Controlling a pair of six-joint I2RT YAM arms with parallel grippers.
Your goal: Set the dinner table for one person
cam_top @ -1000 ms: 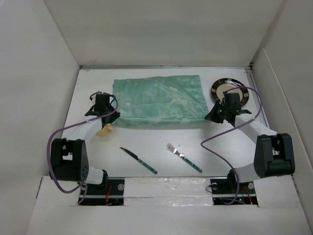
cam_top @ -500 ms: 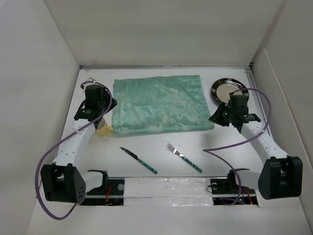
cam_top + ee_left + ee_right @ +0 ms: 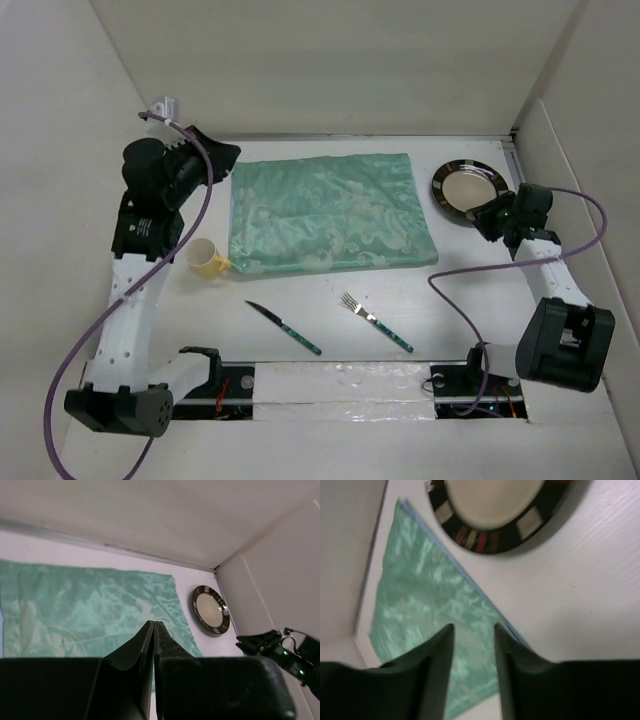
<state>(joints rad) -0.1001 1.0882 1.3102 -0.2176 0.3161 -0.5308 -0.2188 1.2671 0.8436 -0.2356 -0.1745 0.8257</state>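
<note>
The dinner table (image 3: pixel 470 290) is a white top between white walls. A mint-green patterned cloth (image 3: pixel 330 213) lies flat at its back middle. A dark-rimmed plate (image 3: pixel 468 188) sits to the cloth's right, a yellow cup (image 3: pixel 207 259) at its near left corner. A knife (image 3: pixel 284 328) and a fork (image 3: pixel 376 321) lie in front. My left gripper (image 3: pixel 222 157) hangs high over the back left, shut and empty, its tips (image 3: pixel 154 624) pointing over the cloth (image 3: pixel 90 600). My right gripper (image 3: pixel 487 218) is open and empty just below the plate (image 3: pixel 495 510), its tips (image 3: pixel 474 627) facing the cloth (image 3: pixel 420 605).
White walls close in the table at the back, left and right. The right wall stands close behind my right arm (image 3: pixel 280 650). The plate (image 3: pixel 210 609) lies near the back right corner. Purple cables loop from both arms over the near part of the table.
My left arm let go of the cloth, rose and swung to the back left, and its jaws shut. My right arm drew back to the right off the cloth's corner and opened.
</note>
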